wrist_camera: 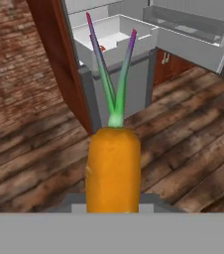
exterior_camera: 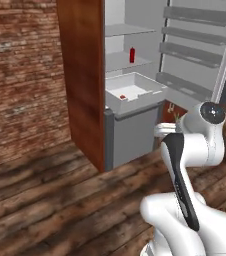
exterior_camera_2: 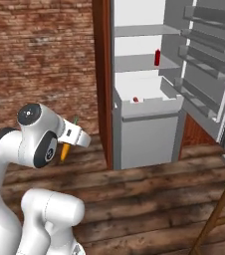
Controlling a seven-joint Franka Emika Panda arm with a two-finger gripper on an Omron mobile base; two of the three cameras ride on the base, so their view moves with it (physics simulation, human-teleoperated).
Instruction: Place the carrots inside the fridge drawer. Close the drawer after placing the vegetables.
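The gripper (exterior_camera_2: 68, 144) holds a carrot (wrist_camera: 113, 168) between its jaws, leafy top (wrist_camera: 115, 74) pointing forward towards the fridge (exterior_camera_2: 149, 60), which stands well ahead of the jaws across the wooden floor (wrist_camera: 183, 149). The fridge drawer (exterior_camera: 135, 92) is pulled out ahead of and above the carrot's top, with a small item (exterior_camera: 122, 96) lying in it, and a bottle (exterior_camera: 132, 55) stands upright on the shelf (exterior_camera: 127, 62) above and behind the drawer. The open fridge door (exterior_camera: 195, 55) hangs to the right of the drawer, and a brick wall (exterior_camera: 20, 75) lies to the left, beyond the fridge's side panel (exterior_camera: 82, 75).
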